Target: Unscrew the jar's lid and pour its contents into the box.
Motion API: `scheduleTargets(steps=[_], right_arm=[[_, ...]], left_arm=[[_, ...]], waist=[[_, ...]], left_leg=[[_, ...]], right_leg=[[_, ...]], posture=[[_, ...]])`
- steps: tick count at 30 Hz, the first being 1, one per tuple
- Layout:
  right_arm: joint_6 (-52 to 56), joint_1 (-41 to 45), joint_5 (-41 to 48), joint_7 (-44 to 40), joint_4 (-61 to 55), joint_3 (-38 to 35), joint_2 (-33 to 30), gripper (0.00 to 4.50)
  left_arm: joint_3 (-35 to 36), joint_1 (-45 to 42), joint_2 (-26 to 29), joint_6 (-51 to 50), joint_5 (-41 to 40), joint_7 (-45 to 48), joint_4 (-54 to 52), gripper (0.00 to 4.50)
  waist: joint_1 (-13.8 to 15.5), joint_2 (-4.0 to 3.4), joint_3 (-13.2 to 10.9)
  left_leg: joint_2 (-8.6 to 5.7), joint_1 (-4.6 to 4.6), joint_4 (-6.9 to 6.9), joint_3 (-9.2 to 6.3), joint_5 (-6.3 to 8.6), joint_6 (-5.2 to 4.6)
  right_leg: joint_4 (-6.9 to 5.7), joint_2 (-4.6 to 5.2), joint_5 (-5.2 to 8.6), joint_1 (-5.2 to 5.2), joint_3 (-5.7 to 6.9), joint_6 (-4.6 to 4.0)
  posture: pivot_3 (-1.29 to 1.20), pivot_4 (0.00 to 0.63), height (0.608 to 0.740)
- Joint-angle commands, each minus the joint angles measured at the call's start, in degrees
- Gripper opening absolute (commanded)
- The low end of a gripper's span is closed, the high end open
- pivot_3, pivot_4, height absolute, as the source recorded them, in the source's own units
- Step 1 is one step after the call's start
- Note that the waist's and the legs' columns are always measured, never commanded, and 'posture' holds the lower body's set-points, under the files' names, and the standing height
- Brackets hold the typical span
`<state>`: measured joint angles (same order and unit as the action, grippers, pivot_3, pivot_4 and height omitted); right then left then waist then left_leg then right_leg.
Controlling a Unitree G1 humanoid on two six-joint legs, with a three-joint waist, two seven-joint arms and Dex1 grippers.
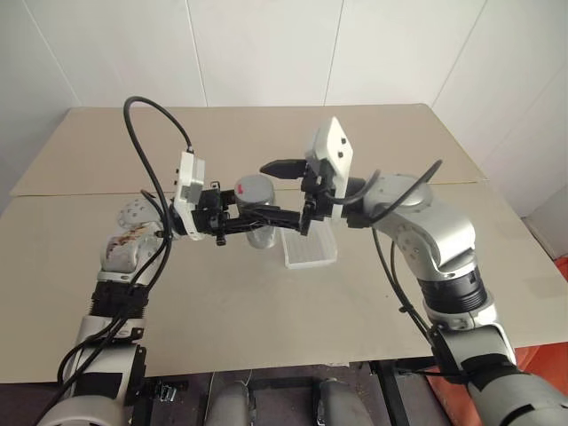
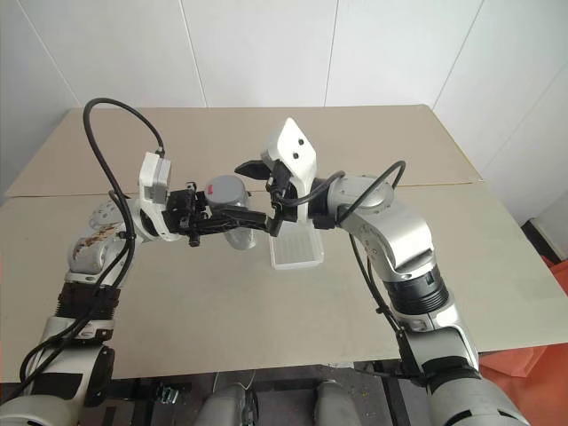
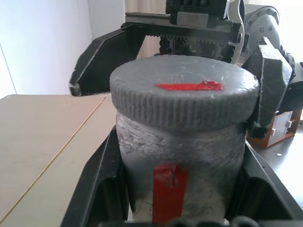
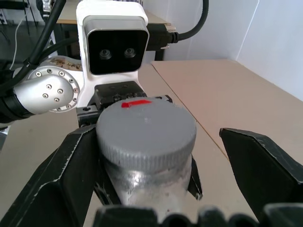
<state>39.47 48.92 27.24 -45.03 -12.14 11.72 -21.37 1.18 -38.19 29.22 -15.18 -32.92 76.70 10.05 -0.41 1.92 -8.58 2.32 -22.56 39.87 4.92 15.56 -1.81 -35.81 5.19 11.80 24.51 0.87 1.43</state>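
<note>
Jar and cap sit in the middle of the left eye view, lifted clear of the beige tabletop (image 1: pixel 266 302). The small cylindrical jar (image 1: pixel 260 232) with its frosted grey wall and a red strip on its side is clamped at the body by the left gripper (image 3: pixel 177 189), whose two black fingers (image 3: pixel 102 184) press against it from either side in the left wrist view. The round grey screw lid (image 1: pixel 255 189) with ribbed edge and a small red mark on top is on the jar, screwed down over its neck.

The right gripper (image 4: pixel 163 165) reaches in from the right of the frame with its fingers spread wide, one on each side of the lid. In the right wrist view one black finger (image 4: pixel 71 179) lies close beside the lid's rim and the other stands apart from it with tabletop showing between; whether the near finger touches the lid cannot be told.

The shallow square box (image 1: pixel 309 248) of translucent white plastic with a ribbed bottom lies flat on the tabletop just right of the jar and below the right gripper in the left eye view. The contents of the jar cannot be seen through its wall.
</note>
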Motion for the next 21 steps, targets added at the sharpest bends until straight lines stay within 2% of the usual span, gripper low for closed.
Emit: scheduleTargets(steps=[1,14,17,20,21], right_arm=[[0.56,2.25,1.38,-0.79,-0.59,-1.36,0.68,4.5],[1.04,2.6,2.02,-2.94,0.06,-1.09,1.34,4.5],[0.86,2.45,1.89,-3.45,0.6,-1.08,1.44,3.86],[0.72,2.47,2.39,-4.44,1.25,-1.39,1.64,2.87],[0.49,2.55,2.59,-5.01,1.61,-1.5,1.72,2.75]], left_arm=[[0.09,-1.72,-0.07,1.01,0.16,1.21,-0.23,2.0],[0.37,-1.69,-0.56,1.6,1.12,1.93,-0.18,2.0],[0.36,-1.62,-0.65,1.8,1.16,1.9,-0.42,2.0],[0.22,-1.64,-0.59,2.19,1.3,2.1,-0.64,2.0],[0.21,-1.65,-0.49,2.21,1.25,2.23,-0.81,2.0]], waist=[[-0.1,0.0,0.0],[-0.24,0.0,0.0],[-0.24,0.0,0.0],[-0.25,-0.01,0.0],[-0.25,-0.01,0.0]], left_leg=[[0.0,0.0,0.0,0.0,0.0,0.0],[0.01,-0.01,0.0,-0.06,0.0,0.0],[0.01,0.0,0.0,-0.06,0.0,0.0],[0.01,-0.01,-0.01,-0.07,0.0,0.0],[0.01,-0.01,-0.01,-0.07,0.0,0.0]], right_leg=[[0.0,0.0,0.0,0.0,0.0,0.0],[0.0,0.0,0.0,0.01,0.0,0.0],[0.01,0.0,0.0,0.01,0.0,0.0],[0.0,0.0,0.0,0.01,0.0,0.0],[0.01,0.0,0.0,0.01,0.0,0.0]], posture=[[0.0,0.15,0.74],[0.0,0.15,0.74],[0.0,0.15,0.74],[0.0,0.15,0.74],[0.0,0.15,0.74]])
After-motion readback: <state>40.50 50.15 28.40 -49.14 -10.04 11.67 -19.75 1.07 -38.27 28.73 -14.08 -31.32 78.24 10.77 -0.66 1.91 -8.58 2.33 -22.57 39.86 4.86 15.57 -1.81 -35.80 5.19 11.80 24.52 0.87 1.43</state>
